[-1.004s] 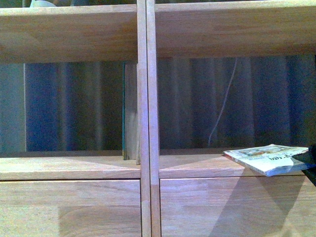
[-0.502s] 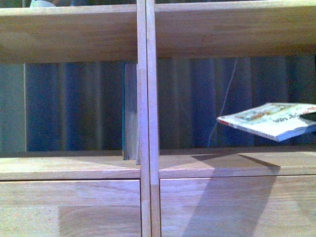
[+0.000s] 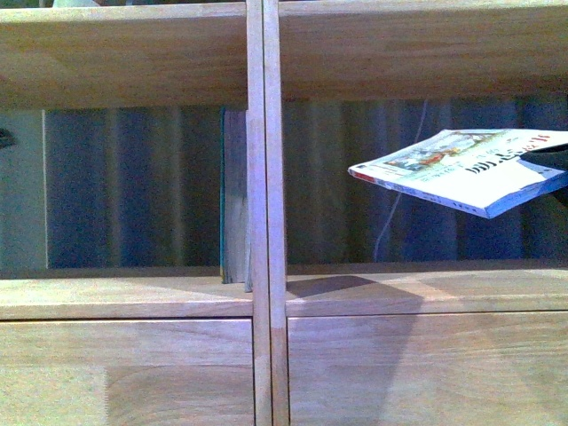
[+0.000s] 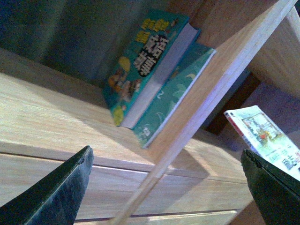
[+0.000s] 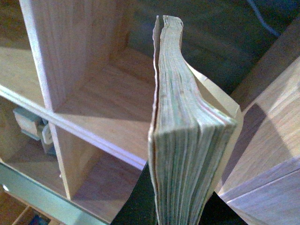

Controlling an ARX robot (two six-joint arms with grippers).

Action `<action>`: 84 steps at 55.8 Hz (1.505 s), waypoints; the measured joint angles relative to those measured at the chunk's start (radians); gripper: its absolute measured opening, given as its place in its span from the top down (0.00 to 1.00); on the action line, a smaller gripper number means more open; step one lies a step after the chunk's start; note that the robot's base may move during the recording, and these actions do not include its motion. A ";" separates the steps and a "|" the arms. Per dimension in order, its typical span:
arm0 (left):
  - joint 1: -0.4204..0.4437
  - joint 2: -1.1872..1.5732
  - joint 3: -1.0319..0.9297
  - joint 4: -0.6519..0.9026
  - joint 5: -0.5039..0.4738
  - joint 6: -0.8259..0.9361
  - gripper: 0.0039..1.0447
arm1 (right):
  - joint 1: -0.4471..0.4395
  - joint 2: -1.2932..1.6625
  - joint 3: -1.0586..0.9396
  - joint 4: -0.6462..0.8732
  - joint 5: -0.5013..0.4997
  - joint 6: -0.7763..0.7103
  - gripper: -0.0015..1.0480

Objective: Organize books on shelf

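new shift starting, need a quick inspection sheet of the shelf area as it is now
surface: shelf board, light wood, bare in front of the books
job's things: paperback in the air in the right compartment, tilted, off the board; two teal books stand in the left compartment against the divider
clutter: small grey thing in a lower compartment, cannot tell what it is
hands: left hand open, holding nothing; right hand shut on the paperback
cables: one thin pale cable hangs behind the right compartment
surroundings: dark striped curtain behind the shelf; drawers below the board
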 joint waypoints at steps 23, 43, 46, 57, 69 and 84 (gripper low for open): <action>-0.377 0.219 0.160 0.107 -0.086 -0.197 0.07 | 0.108 -0.095 -0.084 0.076 -0.055 -0.035 0.93; -0.504 0.336 0.288 0.145 -0.177 -0.287 0.07 | 0.171 -0.150 -0.108 0.103 -0.097 -0.015 0.93; -0.517 0.336 0.290 0.152 -0.177 -0.292 0.07 | 0.174 -0.149 -0.113 0.111 -0.100 -0.013 0.93; -0.580 0.335 0.290 0.166 -0.194 -0.288 0.26 | 0.175 -0.108 -0.120 0.151 -0.101 0.030 0.93; -0.612 0.334 0.283 0.190 -0.211 -0.257 0.56 | 0.175 -0.059 -0.131 0.163 -0.097 0.071 0.93; -0.599 0.317 0.250 0.233 -0.221 -0.263 0.91 | 0.182 -0.064 -0.133 0.172 -0.109 0.073 0.93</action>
